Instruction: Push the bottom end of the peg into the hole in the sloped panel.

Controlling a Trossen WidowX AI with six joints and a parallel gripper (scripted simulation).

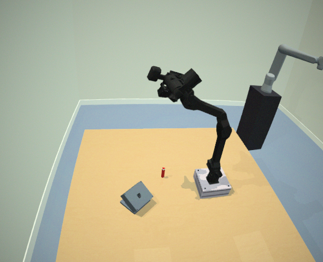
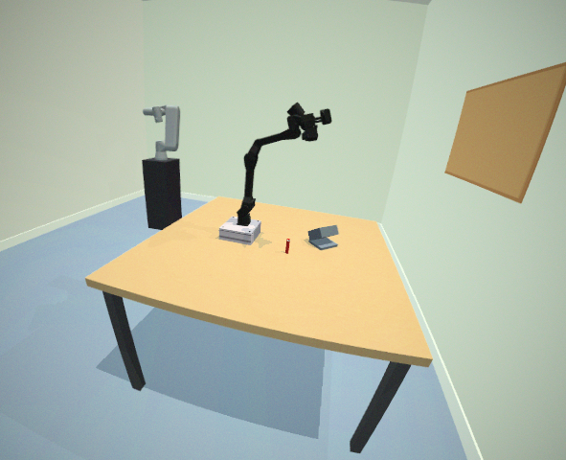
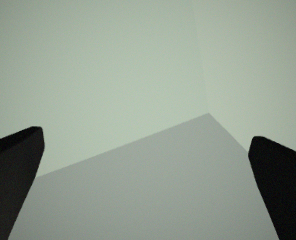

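Peg Approach: Open Gripper Above an Upright Peg

The peg (image 1: 163,172) (image 2: 287,245) stands on the table (image 1: 113,158) (image 2: 253,287), well below the gripper (image 1: 158,82) (image 2: 318,125) (image 3: 147,134). Its long axis is vertical. The gripper is released, fingers wide apart, with nothing between them. The wrist view shows only plain pale surfaces beyond the fingertips, so the gripper does not face the peg. The coming move probably requires turning the gripper towards the table and descending to the peg. The black arm (image 1: 220,146) (image 2: 249,180) is the nearer one; the grey arm (image 1: 299,53) (image 2: 172,128) is mounted well apart on a dark pedestal (image 1: 257,118) (image 2: 162,193).

The peg is slim, red and smooth-looking, with a pale band near its top. Its cross-section is too small to determine; check for flat sides before insertion. The sloped panel (image 1: 131,197) (image 2: 325,231) is blue-grey and flat-faced, near the peg but not touching it. Its dark hole (image 1: 139,195) is small, and its outline cannot be confirmed. The table top is light, wood-coloured and matt.
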